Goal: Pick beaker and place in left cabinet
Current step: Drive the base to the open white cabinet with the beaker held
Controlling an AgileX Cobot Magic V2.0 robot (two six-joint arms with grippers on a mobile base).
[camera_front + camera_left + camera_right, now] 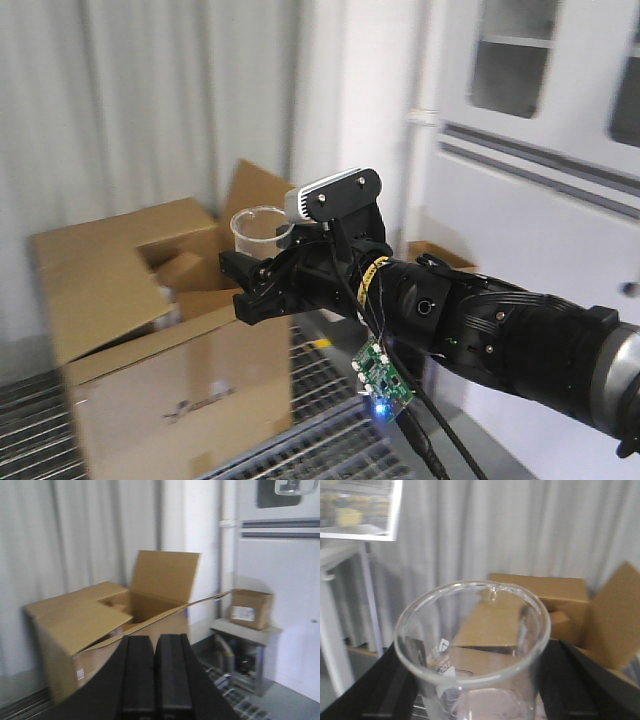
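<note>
Glass beaker [262,231] sits upright, clamped in the right gripper [258,280] before an open cardboard box [150,330]; pickup looks done, placing remains, left cabinet out of sight; left gripper [155,647] closed, empty

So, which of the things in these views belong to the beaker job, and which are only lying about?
Part of the job: the beaker, held upright; the right gripper, shut on it. The left cabinet is not clearly in view.

Only lying about: the large open cardboard box; the small cardboard box on a grey stand; the pale curtain. The left gripper is shut, empty.
</note>
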